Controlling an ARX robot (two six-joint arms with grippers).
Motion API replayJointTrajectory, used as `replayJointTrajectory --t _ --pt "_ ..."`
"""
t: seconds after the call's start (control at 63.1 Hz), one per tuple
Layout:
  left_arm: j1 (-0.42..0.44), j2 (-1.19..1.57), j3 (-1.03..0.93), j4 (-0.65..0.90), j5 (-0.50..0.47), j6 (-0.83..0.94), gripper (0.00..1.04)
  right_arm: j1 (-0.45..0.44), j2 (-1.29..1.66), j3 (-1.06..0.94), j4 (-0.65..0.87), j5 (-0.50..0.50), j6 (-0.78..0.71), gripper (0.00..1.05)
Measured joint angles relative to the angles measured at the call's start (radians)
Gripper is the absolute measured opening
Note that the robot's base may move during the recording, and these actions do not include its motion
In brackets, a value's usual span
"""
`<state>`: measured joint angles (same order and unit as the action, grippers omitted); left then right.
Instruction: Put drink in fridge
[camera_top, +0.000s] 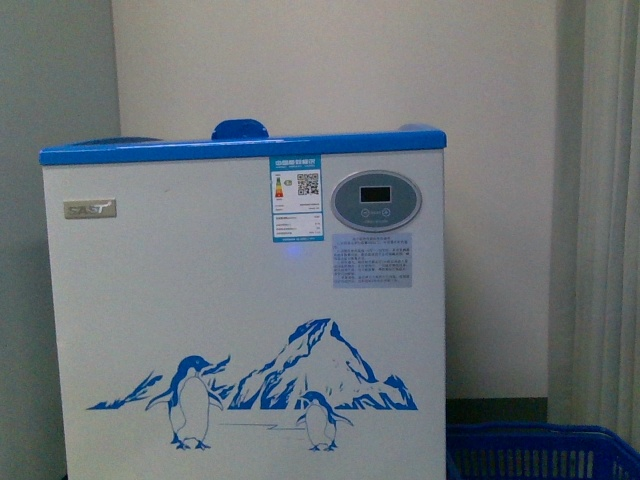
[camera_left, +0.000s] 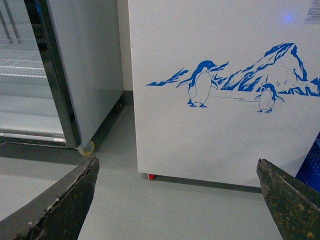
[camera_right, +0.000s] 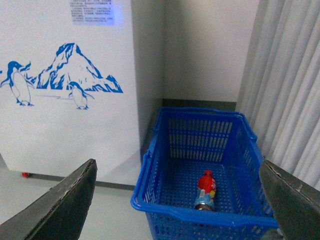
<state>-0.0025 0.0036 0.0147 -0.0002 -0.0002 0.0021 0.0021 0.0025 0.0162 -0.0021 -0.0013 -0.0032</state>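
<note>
The white fridge (camera_top: 240, 320) fills the front view, with a tall grey cabinet (camera_left: 85, 60) just beside it. A blue basket (camera_right: 200, 137) sits on the floor at its other side. The left gripper (camera_left: 176, 165) and right gripper (camera_right: 176, 164) both have fingers wide apart, empty — and the drink (camera_right: 205, 191), a red-capped bottle, lies inside that basket.

Fridge (camera_top: 245, 330) blocks 12 o'clock. Basket (camera_top: 540, 455) at 1–2 o'clock: top open, clear from above; curtain (camera_top: 605, 220) bounds it at 3 o'clock.
</note>
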Motion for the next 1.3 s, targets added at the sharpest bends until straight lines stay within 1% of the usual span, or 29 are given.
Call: replayJointTrajectory --t 0.856,0.871,0.903,0.935,0.951,0.982,1.03,1.093,1.125,1.157,1.188,1.22,1.299 --pt "0.0 0.0 0.0 0.0 0.0 0.0 0.97 0.0 0.0 0.0 0.0 0.001 0.0 0.97" --pt "0.0 0.0 0.0 0.0 0.0 0.0 0.97 0.001 0.002 0.0 -0.001 0.007 0.003 0.97" --pt "0.0 0.0 0.0 0.0 0.001 0.0 0.97 0.016 0.028 0.013 -0.051 0.078 0.032 0.97" --pt "0.0 0.0 0.0 0.0 0.002 0.0 0.97 0.021 0.053 0.034 -0.106 0.126 0.056 0.97" --pt "0.0 0.0 0.0 0.0 0.0 0.0 0.97 0.02 0.086 0.055 -0.153 0.164 0.074 0.97" --pt "0.0 0.0 0.0 0.0 0.0 0.0 0.97 -0.003 0.151 0.087 -0.209 0.202 0.106 0.97" --pt "0.0 0.0 0.0 0.0 0.0 0.0 0.97 -0.084 0.283 0.127 -0.214 0.179 0.118 0.97" --pt "0.0 0.0 0.0 0.0 0.001 0.0 0.97 -0.197 0.463 0.172 -0.135 0.077 0.095 0.97" --pt "0.0 0.0 0.0 0.0 0.0 0.0 0.97 -0.252 0.568 0.203 -0.089 0.002 0.08 0.97" --pt "0.0 0.0 0.0 0.0 0.0 0.0 0.97 -0.288 0.655 0.226 -0.049 -0.03 0.063 0.97" --pt "0.0 0.0 0.0 0.0 0.0 0.0 0.97 -0.309 0.717 0.241 -0.018 -0.049 0.054 0.97" --pt "0.0 0.0 0.0 0.0 0.0 0.0 0.97 -0.34 0.843 0.267 0.047 -0.076 0.021 0.97" --pt "0.0 0.0 0.0 0.0 0.0 0.0 0.97 -0.373 1.036 0.307 0.132 -0.093 -0.022 0.97"
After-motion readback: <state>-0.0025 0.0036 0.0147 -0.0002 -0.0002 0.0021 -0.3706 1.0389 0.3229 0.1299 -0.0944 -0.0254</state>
